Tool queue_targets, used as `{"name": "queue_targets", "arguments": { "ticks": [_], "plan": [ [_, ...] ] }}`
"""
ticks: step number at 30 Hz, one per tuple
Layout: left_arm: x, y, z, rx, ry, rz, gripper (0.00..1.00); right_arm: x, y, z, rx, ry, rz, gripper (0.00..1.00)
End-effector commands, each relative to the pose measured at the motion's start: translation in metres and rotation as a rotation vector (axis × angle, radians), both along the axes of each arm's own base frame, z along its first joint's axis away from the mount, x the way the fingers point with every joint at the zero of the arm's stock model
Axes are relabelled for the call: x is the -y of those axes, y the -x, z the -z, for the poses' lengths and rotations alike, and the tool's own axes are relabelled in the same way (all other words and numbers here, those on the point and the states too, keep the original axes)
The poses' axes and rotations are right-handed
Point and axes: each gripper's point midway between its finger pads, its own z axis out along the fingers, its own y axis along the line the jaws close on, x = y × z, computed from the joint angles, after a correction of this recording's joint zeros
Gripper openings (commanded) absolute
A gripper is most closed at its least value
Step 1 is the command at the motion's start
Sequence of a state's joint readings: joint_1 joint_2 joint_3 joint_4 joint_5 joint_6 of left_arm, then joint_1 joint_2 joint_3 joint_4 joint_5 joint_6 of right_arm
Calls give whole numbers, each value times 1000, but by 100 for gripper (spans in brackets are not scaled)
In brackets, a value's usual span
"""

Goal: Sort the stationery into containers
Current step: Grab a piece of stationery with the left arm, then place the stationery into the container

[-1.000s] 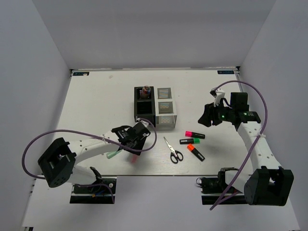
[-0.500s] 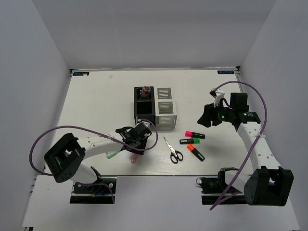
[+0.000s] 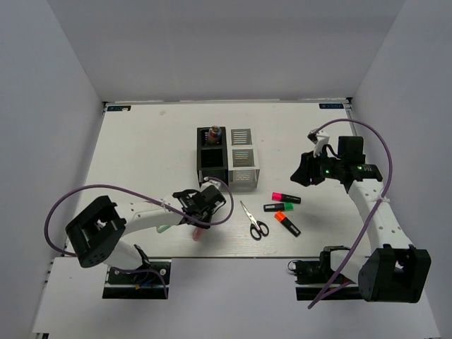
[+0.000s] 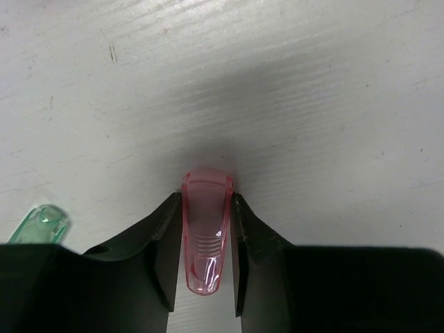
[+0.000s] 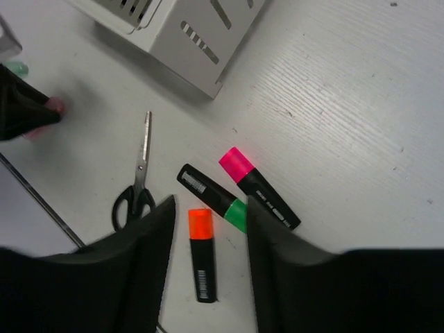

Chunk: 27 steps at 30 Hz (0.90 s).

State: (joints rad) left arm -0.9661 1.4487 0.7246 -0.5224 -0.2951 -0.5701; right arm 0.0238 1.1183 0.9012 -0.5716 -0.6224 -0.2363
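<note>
Pink clip [image 4: 206, 239]: lies flat on the desk [image 4: 333, 104] near its front edge, in front of the black organiser [image 3: 211, 164] and left of the scissors [image 3: 255, 220].

Material: translucent pink plastic, glossy. The far end is rounded, and fine moulded ridges run across the middle.

Handling, my judgement: light and stiff, but smooth. It is likely to squirt out of a hard pinch, and thin enough to crack.

My left gripper [image 4: 205, 222]: jaws drawn in narrow on the clip's two long sides, pads touching the plastic as far as I can tell. Best hold looks to be mid-length by the ridges, where the sides run straight, with a moderate squeeze.

Pale-green pen [image 4: 41, 225]: also translucent, just off to the left, apart from the jaws.

Desk surface: matt white, faintly grained, scuffed.

My right gripper [image 5: 208, 211]: hangs with jaws part open and closing above the three markers [image 5: 215, 200], holding nothing.
</note>
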Motion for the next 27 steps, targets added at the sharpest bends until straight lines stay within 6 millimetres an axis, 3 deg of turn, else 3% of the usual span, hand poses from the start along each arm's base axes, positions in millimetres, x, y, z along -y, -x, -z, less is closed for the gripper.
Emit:
{"name": "queue_targets", "arguments": {
  "ticks": [1, 3, 4, 5, 6, 7, 8, 9, 10, 11, 12, 13, 15, 17, 18, 19, 20, 21, 22, 24, 25, 26, 27],
  "plan": [
    [-1, 13, -6, -43, -7, 33, 0, -7, 3, -10, 39, -34, -42, 46],
    [10, 9, -35, -1, 40, 95, 0, -13, 7, -12, 40, -62, -84, 18],
    [30, 0, -69, 38, 93, 119, 0, -15, 10, -11, 35, -71, -99, 4],
    [35, -5, -86, 70, 104, 172, 0, -20, 15, -12, 37, -92, -140, 0],
    [50, -15, -118, 127, 165, 189, 0, -28, 22, -19, 60, -130, -208, 3],
    [53, -20, -136, 162, 186, 202, 0, -32, 35, -18, 21, -161, -253, 21],
    [61, -30, -162, 219, 220, 230, 0, -42, 48, -29, 77, -218, -372, 64],
    [69, -39, -192, 279, 268, 252, 0, -53, 63, -42, 148, -305, -499, 68],
    [68, -49, -205, 317, 278, 260, 0, -56, 77, -44, 129, -342, -534, 68],
    [75, -60, -232, 364, 341, 265, 0, -58, 86, -47, 174, -364, -588, 40],
    [76, -75, -244, 427, 354, 290, 0, -59, 92, -46, 207, -363, -625, 17],
    [76, -81, -253, 481, 343, 339, 0, -59, 93, -46, 213, -366, -630, 0],
    [73, -111, -264, 601, 364, 324, 0, -59, 92, -46, 217, -361, -630, 0],
    [77, -117, -257, 594, 406, 368, 0, -59, 89, -46, 239, -357, -636, 0],
    [72, -141, -268, 687, 434, 335, 0, -59, 90, -45, 240, -360, -638, 0],
    [71, -145, -259, 689, 438, 339, 0, -60, 92, -44, 241, -377, -643, 0],
    [69, -157, -268, 743, 460, 327, 0, -61, 94, -44, 260, -381, -648, 4],
    [66, -165, -259, 770, 460, 317, 0, -62, 95, -44, 287, -380, -663, 9],
    [66, -174, -271, 835, 501, 287, 0, -63, 98, -42, 340, -384, -689, 9],
    [57, -189, -258, 864, 543, 232, 0, -64, 109, -43, 406, -394, -734, 10],
    [58, -194, -270, 898, 620, 207, 0, -65, 114, -43, 450, -398, -757, 10],
    [58, -197, -270, 898, 641, 196, 0, -64, 114, -42, 458, -397, -760, 10],
    [61, -201, -260, 873, 650, 202, 0, -65, 117, -43, 454, -407, -762, 10]
  ]
}}
